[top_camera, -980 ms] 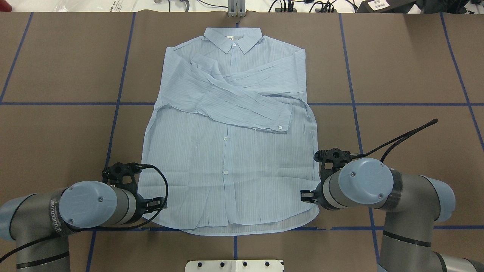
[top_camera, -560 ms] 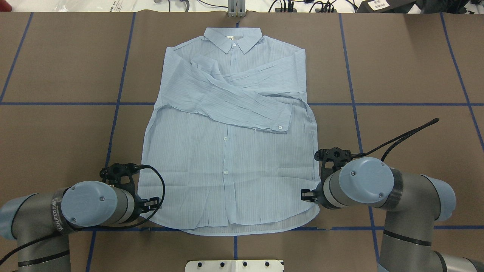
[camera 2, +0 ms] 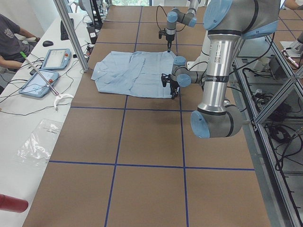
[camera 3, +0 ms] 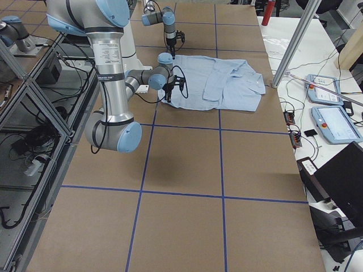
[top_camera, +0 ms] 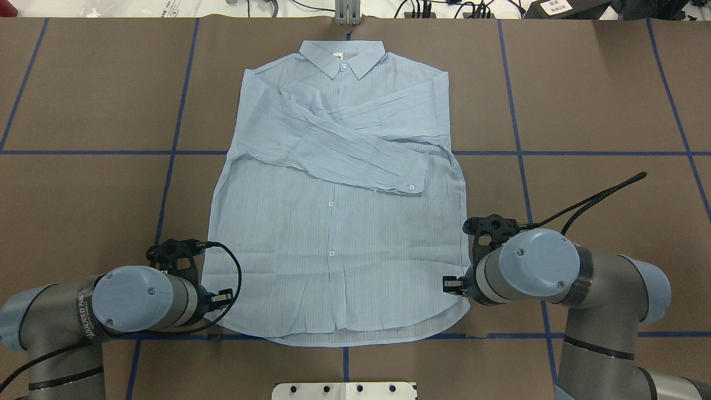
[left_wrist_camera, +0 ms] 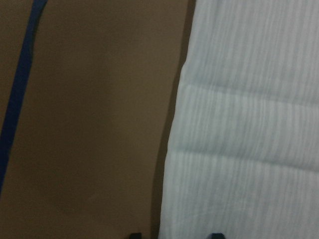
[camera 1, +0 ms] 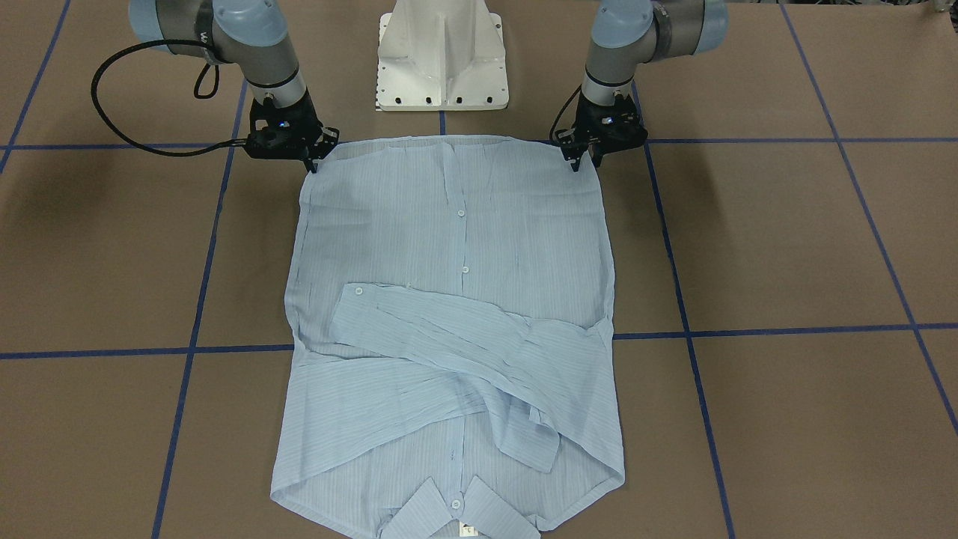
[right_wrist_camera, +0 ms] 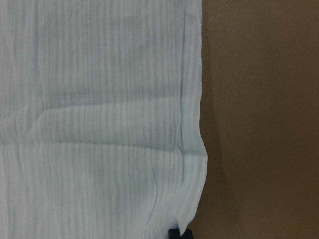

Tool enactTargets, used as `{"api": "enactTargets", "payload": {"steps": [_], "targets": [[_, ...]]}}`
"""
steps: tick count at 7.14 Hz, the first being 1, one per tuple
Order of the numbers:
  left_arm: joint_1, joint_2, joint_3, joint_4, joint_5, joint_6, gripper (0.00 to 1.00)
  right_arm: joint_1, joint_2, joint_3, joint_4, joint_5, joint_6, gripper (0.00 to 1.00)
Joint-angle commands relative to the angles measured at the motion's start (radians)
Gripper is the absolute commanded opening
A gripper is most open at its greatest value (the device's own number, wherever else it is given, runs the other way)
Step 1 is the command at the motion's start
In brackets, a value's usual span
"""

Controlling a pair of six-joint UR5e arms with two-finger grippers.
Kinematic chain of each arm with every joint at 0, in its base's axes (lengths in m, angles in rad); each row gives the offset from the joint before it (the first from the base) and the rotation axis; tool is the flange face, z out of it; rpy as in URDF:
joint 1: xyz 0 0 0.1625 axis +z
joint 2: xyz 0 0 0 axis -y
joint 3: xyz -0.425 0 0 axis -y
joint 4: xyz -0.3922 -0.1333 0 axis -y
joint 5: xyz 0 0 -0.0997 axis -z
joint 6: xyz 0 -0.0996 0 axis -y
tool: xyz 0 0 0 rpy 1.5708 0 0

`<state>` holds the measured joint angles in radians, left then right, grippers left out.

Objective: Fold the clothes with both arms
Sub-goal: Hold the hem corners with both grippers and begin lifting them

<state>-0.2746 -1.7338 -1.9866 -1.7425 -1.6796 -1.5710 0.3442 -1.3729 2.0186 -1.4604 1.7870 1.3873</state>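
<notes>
The light-blue shirt (top_camera: 333, 233) lies flat, front up, both sleeves crossed over the chest and the collar (top_camera: 341, 55) at the far edge; it also shows in the front-facing view (camera 1: 456, 247). My left gripper (top_camera: 225, 297) is open at the shirt's near left hem corner. In the left wrist view (left_wrist_camera: 174, 235) its two fingertips stand either side of the shirt's side edge (left_wrist_camera: 169, 164). My right gripper (top_camera: 449, 286) is at the near right hem corner. In the right wrist view (right_wrist_camera: 180, 233) it is shut on the shirt's edge, which puckers there.
The white pedestal base (camera 1: 441, 60) stands just behind the hem. Blue tape lines (top_camera: 178, 153) grid the brown table. A metal post (top_camera: 347, 14) stands past the collar. A bench with tablets (camera 2: 47, 71) and a seated person (camera 2: 9, 38) lies beyond the far edge.
My left gripper has lowered slightly and partly closed at the left hem corner. The right gripper and the shirt have hardly moved.
</notes>
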Motion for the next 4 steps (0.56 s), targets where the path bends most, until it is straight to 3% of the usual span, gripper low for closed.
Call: {"api": "enactTargets", "payload": {"steps": [1,4], "targets": [[-0.001,0.000,-0.001,0.000,0.000,0.000,0.44,0.005,0.000,0.002,0.000,0.002,-0.001,0.00],[-0.011,0.000,-0.017,0.001,-0.002,0.000,0.44,0.009,0.000,0.002,0.000,0.003,-0.001,0.00]]}}
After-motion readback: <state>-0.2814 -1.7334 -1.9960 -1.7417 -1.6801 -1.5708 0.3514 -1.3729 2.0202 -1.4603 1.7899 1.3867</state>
